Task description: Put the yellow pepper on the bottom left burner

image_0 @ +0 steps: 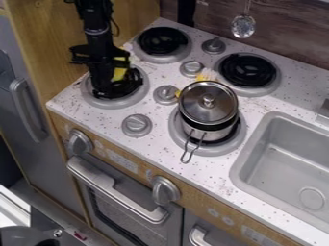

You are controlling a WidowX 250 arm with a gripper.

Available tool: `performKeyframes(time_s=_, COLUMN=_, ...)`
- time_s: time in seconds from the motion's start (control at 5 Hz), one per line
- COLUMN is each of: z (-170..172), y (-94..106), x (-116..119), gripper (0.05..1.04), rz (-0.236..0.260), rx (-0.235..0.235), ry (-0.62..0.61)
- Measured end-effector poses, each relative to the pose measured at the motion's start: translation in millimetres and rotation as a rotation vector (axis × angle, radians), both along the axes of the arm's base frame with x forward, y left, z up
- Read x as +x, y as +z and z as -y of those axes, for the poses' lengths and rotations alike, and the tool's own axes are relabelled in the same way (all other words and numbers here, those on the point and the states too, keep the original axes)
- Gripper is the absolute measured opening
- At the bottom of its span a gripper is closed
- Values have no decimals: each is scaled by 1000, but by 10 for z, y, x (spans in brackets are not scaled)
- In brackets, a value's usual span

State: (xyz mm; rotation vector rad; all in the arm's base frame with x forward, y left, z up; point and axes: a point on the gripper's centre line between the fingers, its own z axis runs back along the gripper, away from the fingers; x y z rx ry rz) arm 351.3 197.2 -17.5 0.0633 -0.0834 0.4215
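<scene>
Yellow pepper (pixel 120 73), partly hidden, close by hand (pixel 104 92) at one o'clock, toward far side of bottom left burner (pixel 116 103); long axis seemingly twelve-to-six. Hand wide, narrow or gripping: cannot tell.

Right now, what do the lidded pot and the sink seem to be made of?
The lidded pot looks like shiny metal, likely stainless steel: its lid and side catch bright reflections. The sink is smooth, matt grey, probably molded plastic, since its walls show soft shading without mirror-like glints, though painted metal is possible.
</scene>
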Motion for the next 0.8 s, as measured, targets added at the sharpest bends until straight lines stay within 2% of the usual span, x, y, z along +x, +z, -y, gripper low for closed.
performKeyframes(time_s=0.4, z=159, y=139, x=68, gripper=884, rz=-23, rx=26, ry=-74)
performKeyframes(time_s=0.6, z=315, y=559, x=55, gripper=999, rz=37, rx=58, ry=-107)
performKeyframes(time_s=0.8, z=523, y=644, x=-2, gripper=999, rz=45, rx=33, ry=-147)
